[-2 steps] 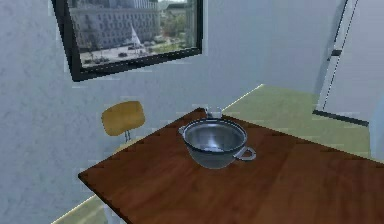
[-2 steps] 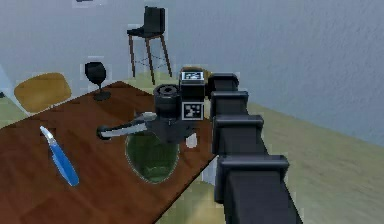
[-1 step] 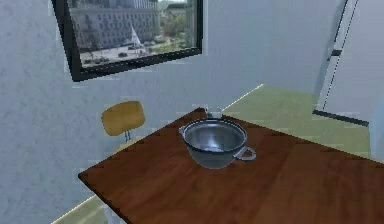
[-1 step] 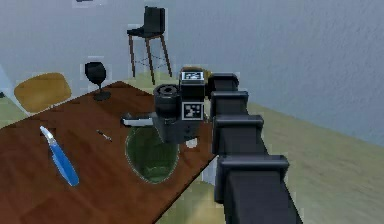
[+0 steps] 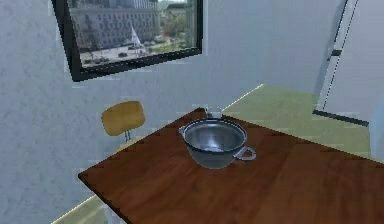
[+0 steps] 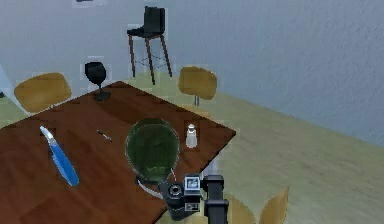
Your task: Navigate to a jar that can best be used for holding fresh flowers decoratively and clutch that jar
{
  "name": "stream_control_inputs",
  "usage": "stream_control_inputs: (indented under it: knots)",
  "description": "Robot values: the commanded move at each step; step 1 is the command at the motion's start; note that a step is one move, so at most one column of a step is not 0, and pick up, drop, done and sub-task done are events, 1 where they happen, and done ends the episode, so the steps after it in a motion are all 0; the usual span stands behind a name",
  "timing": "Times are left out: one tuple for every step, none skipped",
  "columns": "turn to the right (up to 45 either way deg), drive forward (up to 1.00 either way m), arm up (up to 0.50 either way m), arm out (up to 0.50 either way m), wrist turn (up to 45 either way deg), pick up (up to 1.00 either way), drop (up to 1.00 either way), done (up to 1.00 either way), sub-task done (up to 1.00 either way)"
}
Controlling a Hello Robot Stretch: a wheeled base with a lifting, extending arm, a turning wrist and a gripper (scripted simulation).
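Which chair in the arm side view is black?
The tall chair by the wall: it is black and stands apart from the table. The rest, like the left one, are tan and stand at the table.

In the arm side view, a round vessel (image 6: 152, 148) sits on the desk (image 6: 30, 175), with a shaker (image 6: 191, 135) at its three o'clock, a goblet (image 6: 97, 78) at eleven and the hand (image 6: 158, 190) at six. In the forward view, a pot (image 5: 214, 142) sits mid-desk, with a chair (image 5: 122, 118) at its ten o'clock.
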Motion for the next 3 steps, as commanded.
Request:
stream_control_inputs:
  knots:
    - [0.0,0.00,0.00,0.00,0.0,1.00,0.00,0.00,0.00]
    - [0.0,0.00,0.10,0.00,0.0,0.00,0.00,0.00,0.00]
    - [0.0,0.00,0.00,0.00,0.0,0.00,0.00,1.00,0.00]
